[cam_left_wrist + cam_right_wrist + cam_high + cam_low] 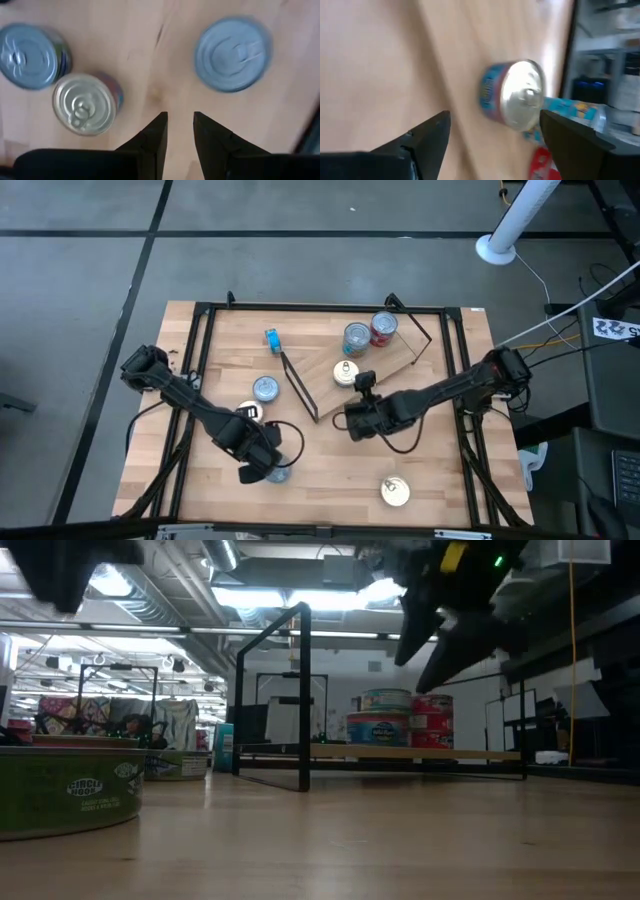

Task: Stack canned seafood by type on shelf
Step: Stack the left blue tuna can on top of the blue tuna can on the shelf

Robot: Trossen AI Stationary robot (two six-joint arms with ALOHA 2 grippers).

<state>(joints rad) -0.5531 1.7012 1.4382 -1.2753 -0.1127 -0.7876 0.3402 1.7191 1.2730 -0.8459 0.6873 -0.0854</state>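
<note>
– Shelf point(388, 362) first: where does it lie?
– Slantwise on the tabletop point(440, 480), a light board with black wire frames at its ends.
– Tins on the shelf?
– Five. A stack of two blue tins point(356, 337) and a stack of two red tins point(383, 328) stand just beside each other at the shelf's far edge. A gold-lidded tin point(346, 373) sits about midway across the board.
– And off the shelf?
– A silver-lidded tin point(265, 388) stands on the tabletop near the shelf's left end. A second gold tin point(395, 492) is well apart from the shelf, out by the table's front edge. From table height a green-sided tin point(60, 790) fills the near corner, with the shelf far behind it.
– Right gripper point(352, 423)?
– Just off the shelf's near edge, close to the gold-lidded tin and facing it. Its fingers point(427, 132) are spread wide with nothing between them.
– Left gripper point(262, 468)?
– Well apart from the shelf, out past the silver-lidded tin. Its fingers point(152, 137) stand a narrow gap apart over bare wood and hold nothing. Its wrist camera sees three tins lying around it, none touching it. From above, one half-hidden tin point(280, 474) shows just beside it.
</note>
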